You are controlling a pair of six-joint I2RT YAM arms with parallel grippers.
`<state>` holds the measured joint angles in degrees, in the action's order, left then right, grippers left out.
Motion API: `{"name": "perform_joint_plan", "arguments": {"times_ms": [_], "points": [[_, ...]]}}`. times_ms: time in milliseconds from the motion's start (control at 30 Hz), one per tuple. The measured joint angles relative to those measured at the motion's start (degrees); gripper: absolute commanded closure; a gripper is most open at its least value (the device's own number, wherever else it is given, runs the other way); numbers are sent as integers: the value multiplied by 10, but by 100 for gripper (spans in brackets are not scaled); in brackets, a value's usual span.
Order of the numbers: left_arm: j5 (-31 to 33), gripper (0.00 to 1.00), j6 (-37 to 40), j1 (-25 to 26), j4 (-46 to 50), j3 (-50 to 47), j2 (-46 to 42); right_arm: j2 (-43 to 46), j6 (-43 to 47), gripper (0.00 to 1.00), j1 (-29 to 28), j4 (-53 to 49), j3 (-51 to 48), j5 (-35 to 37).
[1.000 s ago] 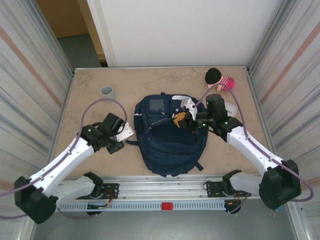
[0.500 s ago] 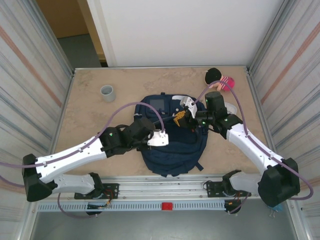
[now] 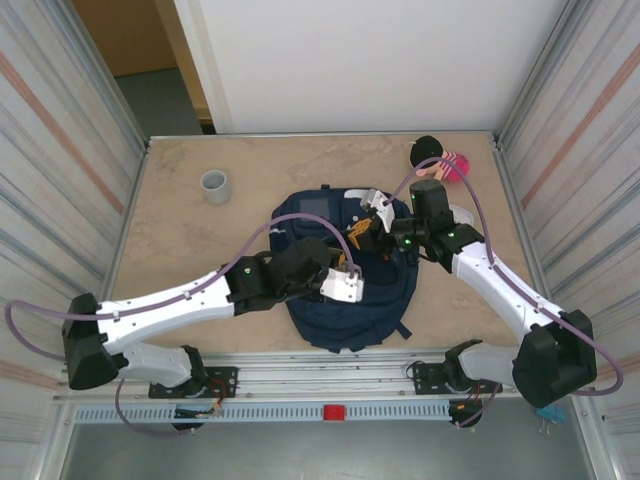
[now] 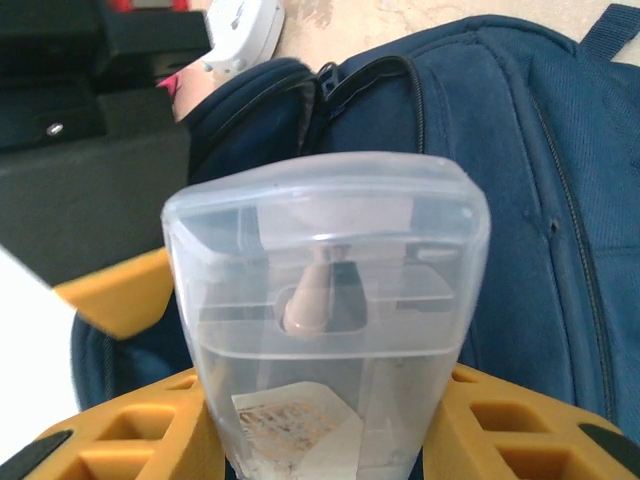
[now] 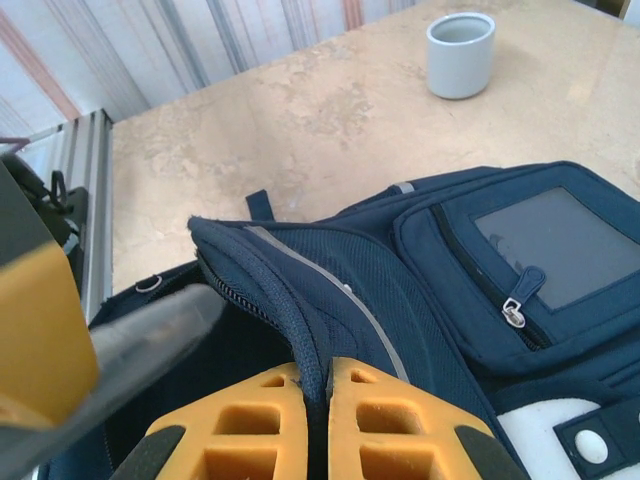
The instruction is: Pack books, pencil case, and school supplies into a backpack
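Note:
The navy backpack (image 3: 322, 318) lies flat in the middle of the table, its main opening facing up. My right gripper (image 3: 364, 236) (image 5: 328, 378) is shut on the zippered edge of the backpack's (image 5: 450, 270) flap and holds it raised. My left gripper (image 3: 343, 281) (image 4: 325, 425) is shut on the pencil case (image 4: 325, 300), a pale translucent oblong with rounded corners. The case (image 3: 348, 288) hangs over the backpack's (image 4: 500, 150) open mouth, just in front of the lifted flap. Its blurred end (image 5: 150, 335) reaches toward the dark opening. The books are out of view.
A grey cup (image 3: 215, 184) (image 5: 460, 55) stands at the back left. A pink and black soft toy (image 3: 437, 156) lies at the back right corner. A white object (image 3: 463, 215) sits right of the backpack. Corrugated walls close both sides.
My left arm has swung right from the table beside the backpack, carrying the pencil case over the backpack's opening. The right gripper has kept hold of the flap.

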<state>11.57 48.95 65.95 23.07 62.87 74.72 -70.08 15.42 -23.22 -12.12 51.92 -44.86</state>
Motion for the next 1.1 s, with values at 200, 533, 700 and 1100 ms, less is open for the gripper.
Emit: {"name": "perform_joint_plan", "arguments": {"times_ms": [200,533,700,1100], "points": [[-12,48,23,-28,-32,0,47,0,0,100,0,0,0,-2],[-5,23,0,-47,-36,12,76,0,0,100,2,1,6,2],[-13,22,-46,-50,-37,2,29,0,1,100,3,-1,8,0],[-112,16,-259,-203,-36,-75,-111,29,17,100,3,-17,-19,-7]]}}
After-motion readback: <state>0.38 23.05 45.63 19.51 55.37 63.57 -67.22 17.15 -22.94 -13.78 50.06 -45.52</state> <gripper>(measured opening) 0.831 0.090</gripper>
